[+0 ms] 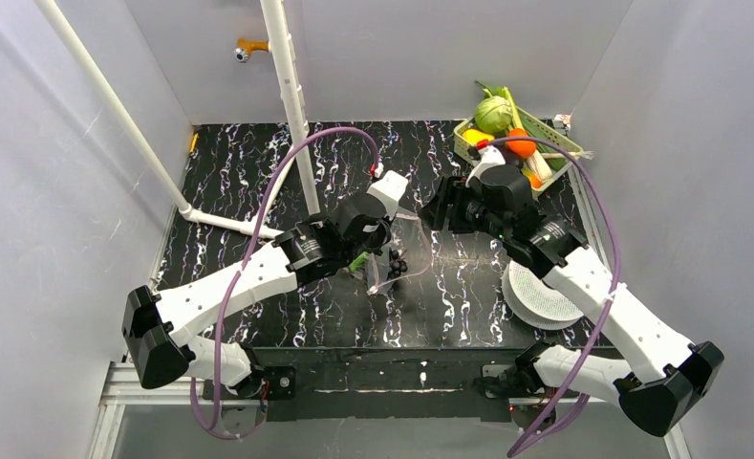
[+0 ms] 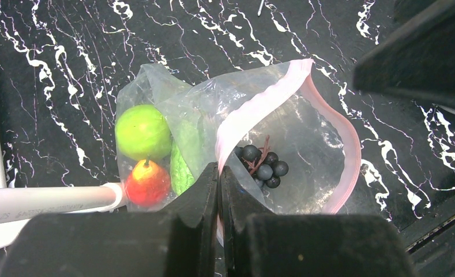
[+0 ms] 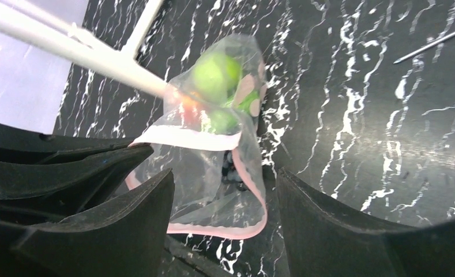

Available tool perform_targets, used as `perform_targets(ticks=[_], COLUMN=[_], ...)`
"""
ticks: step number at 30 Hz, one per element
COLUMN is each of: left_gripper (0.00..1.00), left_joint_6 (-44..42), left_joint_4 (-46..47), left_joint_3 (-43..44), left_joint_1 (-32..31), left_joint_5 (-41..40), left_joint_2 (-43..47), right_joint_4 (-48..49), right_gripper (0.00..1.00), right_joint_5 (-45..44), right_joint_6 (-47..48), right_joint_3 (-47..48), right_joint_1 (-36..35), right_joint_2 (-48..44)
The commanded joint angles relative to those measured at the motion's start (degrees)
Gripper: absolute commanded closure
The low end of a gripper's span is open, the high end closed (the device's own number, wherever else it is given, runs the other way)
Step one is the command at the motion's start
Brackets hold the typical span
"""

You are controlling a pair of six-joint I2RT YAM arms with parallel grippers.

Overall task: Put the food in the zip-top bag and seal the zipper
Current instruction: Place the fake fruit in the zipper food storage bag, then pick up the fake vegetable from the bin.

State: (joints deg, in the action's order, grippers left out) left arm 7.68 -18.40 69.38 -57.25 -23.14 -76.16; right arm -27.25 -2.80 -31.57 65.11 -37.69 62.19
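Currently your left pincer clamps tight on the zipper, evidently to hold the zip-top bag agape, while your right pincer hangs spread wide, empty.

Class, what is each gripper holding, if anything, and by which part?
The left gripper pinches the clear, pink-dotted plastic bag by the pink zipper strip at its mouth. The right gripper is open, holding nothing.

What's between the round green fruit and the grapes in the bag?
In the left wrist view: a long green piece beside the green fruit, then the pink zipper lip before the grapes.
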Motion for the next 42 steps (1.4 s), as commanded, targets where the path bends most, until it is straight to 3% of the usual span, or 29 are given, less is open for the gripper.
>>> perform_targets(ticks=[1,8,16,25,32,38,42], left_gripper=[1.0,1.0,1.0,1.0,1.0,1.0,1.0], left_joint_6=[0.34,0.67,0.8,0.4,0.4,0.53,0.42], left_joint_4=[0.19,0.02,0.26,-0.1,-0.12,-0.21,-0.4], left_joint_3=[1.32,1.45,1.29,1.49,1.49,1.65,1.73], left_joint_1=[-0.31,-0.35,-0.34,-0.32,-0.36,-0.33,-0.33], left_joint_5=[-0.38,0.01,0.29,-0.55,-0.25,-0.06,-0.1], left_joint_2=[1.63,1.45,1.03,-0.31,-0.53,-0.7,-0.87], right_joint_4=[0.24,-1.37,-2.93,4.44,6.59,5.19,4.5], right_gripper=[0.29,0.27,0.25,0.13,0.09,0.1,0.17], right_joint_5=[-10.08,-25.18,-35.07,-21.05,-13.86,-9.41,-4.93], right_joint_6=[1.13,-2.47,-2.72,-5.38,-6.42,-6.68,-6.11], right_joint_3=[-0.38,-2.87,0.12,4.99,12.51,20.59,25.84], right_joint_1=[-0.27,0.01,5.29,23.02,32.86,39.36,41.78], right_joint_2=[-2.88,-1.61,7.57,19.13,28.97,37.72,43.41])
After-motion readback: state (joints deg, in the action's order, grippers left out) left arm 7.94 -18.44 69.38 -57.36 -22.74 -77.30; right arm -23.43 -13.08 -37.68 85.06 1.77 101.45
